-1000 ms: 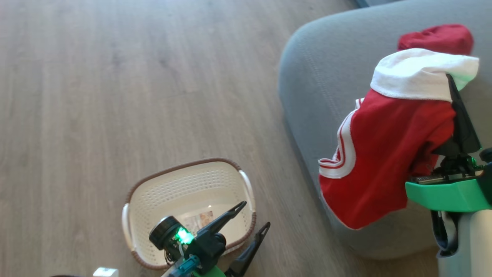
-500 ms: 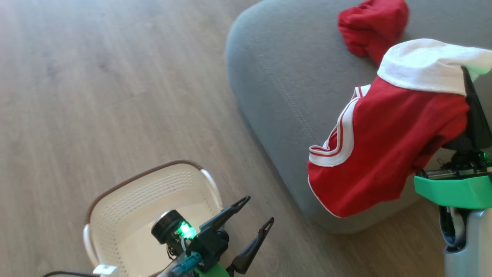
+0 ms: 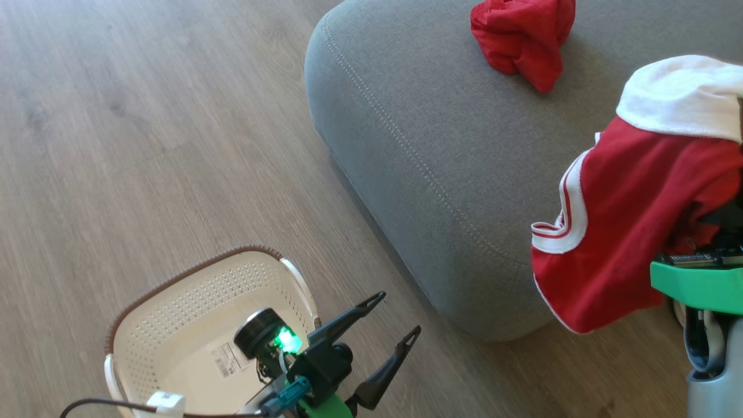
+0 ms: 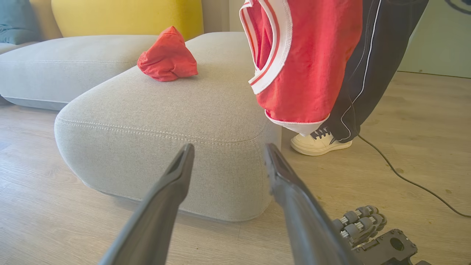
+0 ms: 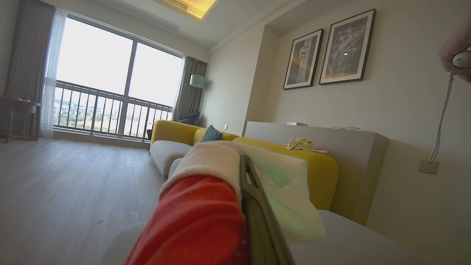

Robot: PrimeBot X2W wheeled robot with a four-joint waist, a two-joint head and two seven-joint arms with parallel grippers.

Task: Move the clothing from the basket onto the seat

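Red jersey (image 3: pixel 615 232) pinched in right hand (image 5: pixel 243 165) at seat (image 3: pixel 418 116) corner | left hand (image 3: pixel 397 314) wide, empty | shoe (image 4: pixel 316 143) nearby

The left gripper (image 3: pixel 396 314) is formed of two long, matt black fingers (image 4: pixel 162 206) tapered to notched tips. These are mounted on a black block, to which are fitted a round black camera barrel (image 3: pixel 257 335) lit by a green lamp, a teal connector (image 3: pixel 288 396), a bright green shell (image 3: pixel 322 410) and a dark cable (image 3: pixel 110 404) with a white tag (image 3: pixel 165 400). The right gripper (image 5: pixel 243 162) is seen as a slim dark blade, backed by a bright green housing (image 3: pixel 696 287) and a smooth, pale grey forearm (image 3: pixel 717 386).
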